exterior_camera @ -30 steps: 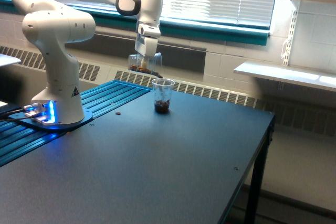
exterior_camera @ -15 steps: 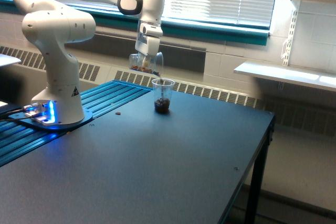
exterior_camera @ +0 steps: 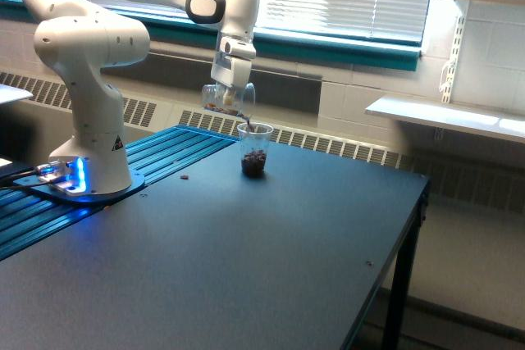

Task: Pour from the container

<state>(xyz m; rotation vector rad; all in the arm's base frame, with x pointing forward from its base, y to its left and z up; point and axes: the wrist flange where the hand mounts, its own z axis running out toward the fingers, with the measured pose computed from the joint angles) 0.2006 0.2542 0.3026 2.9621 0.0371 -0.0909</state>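
The jaws pinched the container, tipped on its side, its mouth just above the narrow cup on the worktop.

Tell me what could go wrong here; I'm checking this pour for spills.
The receiving cup is narrow, and the tilted container in the claw pours from its upper left, so granules may miss the rim. A stray granule already lies on the table. The light cup stands unsupported; a nudge from the container could tip it.
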